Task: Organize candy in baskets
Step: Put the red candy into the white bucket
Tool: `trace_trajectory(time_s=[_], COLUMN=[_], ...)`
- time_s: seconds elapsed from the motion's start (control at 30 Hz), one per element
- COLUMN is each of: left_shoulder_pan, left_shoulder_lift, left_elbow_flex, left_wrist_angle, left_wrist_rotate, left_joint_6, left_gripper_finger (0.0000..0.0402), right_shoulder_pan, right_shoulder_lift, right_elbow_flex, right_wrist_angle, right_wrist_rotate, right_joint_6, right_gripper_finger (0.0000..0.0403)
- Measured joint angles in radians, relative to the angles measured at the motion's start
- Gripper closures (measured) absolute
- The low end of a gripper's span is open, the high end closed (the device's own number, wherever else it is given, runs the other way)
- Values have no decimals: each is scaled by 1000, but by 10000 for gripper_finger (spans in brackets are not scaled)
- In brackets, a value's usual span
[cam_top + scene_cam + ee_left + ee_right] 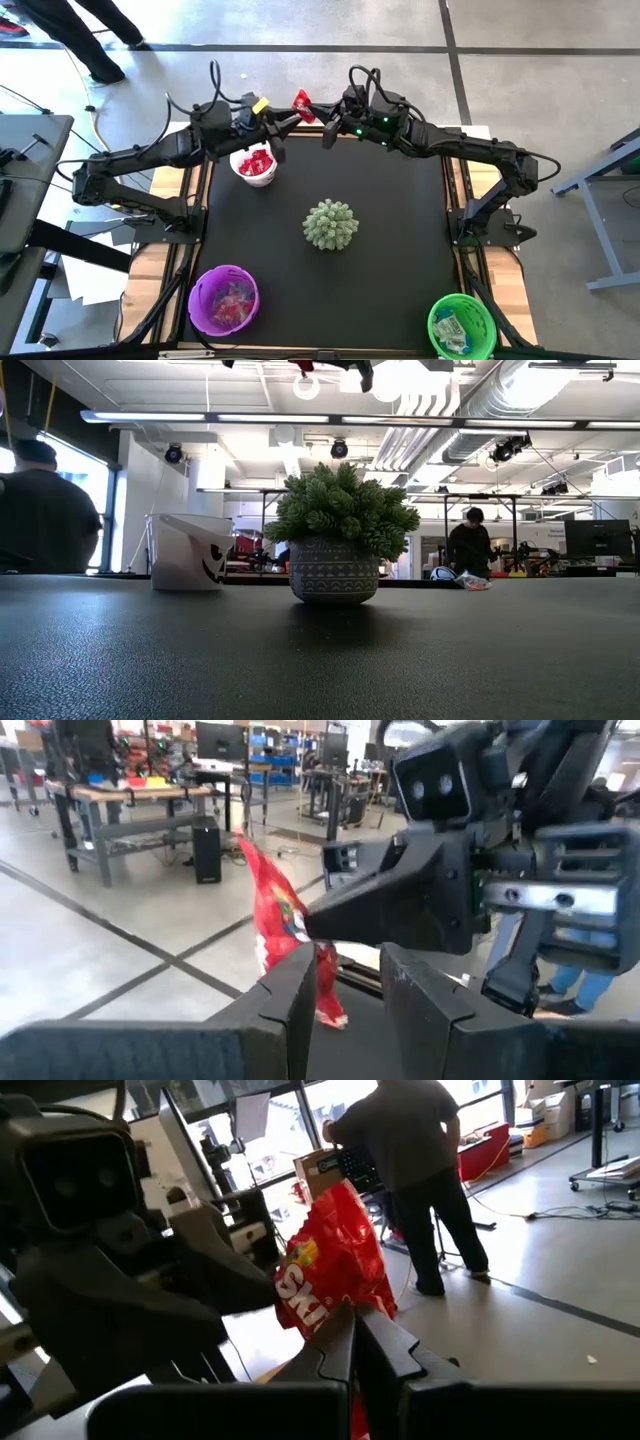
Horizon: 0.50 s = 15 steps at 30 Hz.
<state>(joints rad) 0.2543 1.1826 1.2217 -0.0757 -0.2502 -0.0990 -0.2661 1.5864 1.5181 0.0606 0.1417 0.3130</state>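
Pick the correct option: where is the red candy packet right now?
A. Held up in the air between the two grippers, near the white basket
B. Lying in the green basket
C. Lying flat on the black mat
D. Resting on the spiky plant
A: the red candy packet hangs above the table's far edge, pinched by the right gripper with the left gripper at it too, just beside the white basket.

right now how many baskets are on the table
3. The white basket sits at the far left, under the left arm; the purple basket is at the near left corner; the green basket is at the near right corner. None appears hidden.
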Motion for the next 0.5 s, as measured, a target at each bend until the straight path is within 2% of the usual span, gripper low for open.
trace_trajectory(time_s=[0.5], left_shoulder_pan=[0], left_shoulder_lift=[-37], left_elbow_flex=[2], left_wrist_angle=[-41], left_wrist_rotate=[-101], left_joint_6=[103], left_gripper_finger=[300], right_shoulder_pan=[7], right_shoulder_lift=[-12], right_elbow_flex=[0], right_wrist_angle=[-21], right_wrist_rotate=[37], right_joint_6=[-27], right_gripper_finger=[403])
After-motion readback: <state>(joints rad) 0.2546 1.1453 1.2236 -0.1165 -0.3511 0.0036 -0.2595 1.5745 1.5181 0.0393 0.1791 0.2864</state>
